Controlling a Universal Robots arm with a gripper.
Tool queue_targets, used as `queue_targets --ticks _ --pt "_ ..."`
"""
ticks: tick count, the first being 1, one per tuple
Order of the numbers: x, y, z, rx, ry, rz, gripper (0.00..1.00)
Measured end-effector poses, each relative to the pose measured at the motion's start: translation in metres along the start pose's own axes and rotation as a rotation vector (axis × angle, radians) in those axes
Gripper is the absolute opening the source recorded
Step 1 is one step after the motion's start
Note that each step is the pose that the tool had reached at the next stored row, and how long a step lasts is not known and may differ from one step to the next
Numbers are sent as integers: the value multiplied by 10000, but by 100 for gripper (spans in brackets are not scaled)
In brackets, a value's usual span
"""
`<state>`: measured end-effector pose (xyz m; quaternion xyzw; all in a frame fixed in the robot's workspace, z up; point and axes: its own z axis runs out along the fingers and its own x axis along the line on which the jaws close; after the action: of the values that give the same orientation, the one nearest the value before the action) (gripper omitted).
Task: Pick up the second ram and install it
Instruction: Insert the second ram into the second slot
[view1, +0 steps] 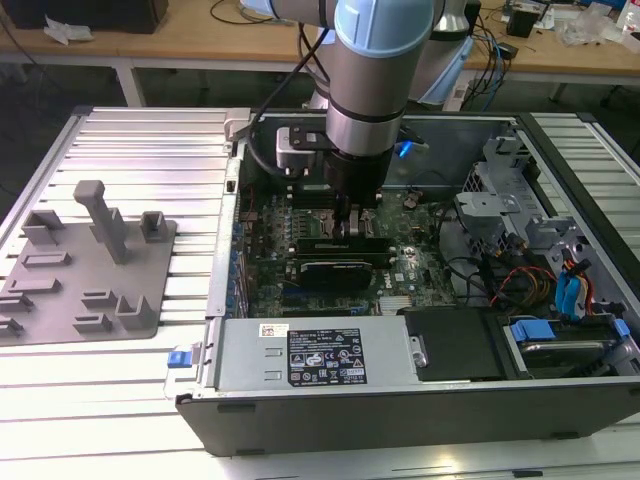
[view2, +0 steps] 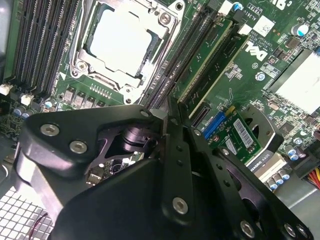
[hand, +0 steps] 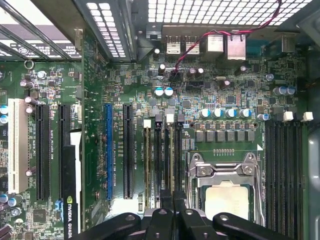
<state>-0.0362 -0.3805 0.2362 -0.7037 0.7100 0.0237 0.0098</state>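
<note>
My gripper (view1: 352, 222) reaches down inside the open computer case, onto the memory slots beside the silver processor socket (view2: 122, 42). In both wrist views its black fingers (hand: 165, 212) press together near the middle of a white-latched slot. The second ram (view2: 207, 64), a thin greenish stick, runs along that slot and is pinched edge-on between the fingertips. It stands upright in line with the slot. I cannot tell how deep it sits. Another stick (hand: 148, 160) stands two slots further from the socket (hand: 227, 192).
A grey fixture plate (view1: 85, 265) with blocks lies on the ribbed table at the exterior view's left, outside the case. Black expansion slots (hand: 42, 150), capacitors, a drive cage (view1: 510, 195) and loose cables (view1: 520, 280) crowd the case around the arm.
</note>
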Motion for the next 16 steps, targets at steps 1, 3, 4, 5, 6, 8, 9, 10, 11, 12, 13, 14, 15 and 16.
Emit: queue_targets --ticks 1,3,4,5,6,8,9,10,11,12,13,14,15,16 --pt "0 0 0 0 0 0 9" --pt "1 10 13 11 -2 -1 9" --pt "1 12 20 13 -5 -2 9" --pt "1 13 30 15 -6 0 9" --pt "2 13 33 15 -4 -1 9" --pt "1 14 26 16 -9 0 9" --pt "0 14 18 16 -13 1 9" --pt "1 14 17 16 -12 1 9" --pt "1 14 17 15 -14 0 9" --pt "1 9 17 12 -15 0 9" --pt "1 4 17 14 -14 1 9" --pt "1 1 16 15 -13 2 9" --pt "1 0 17 15 -14 0 9" --pt "1 -1 27 15 -14 -1 9"
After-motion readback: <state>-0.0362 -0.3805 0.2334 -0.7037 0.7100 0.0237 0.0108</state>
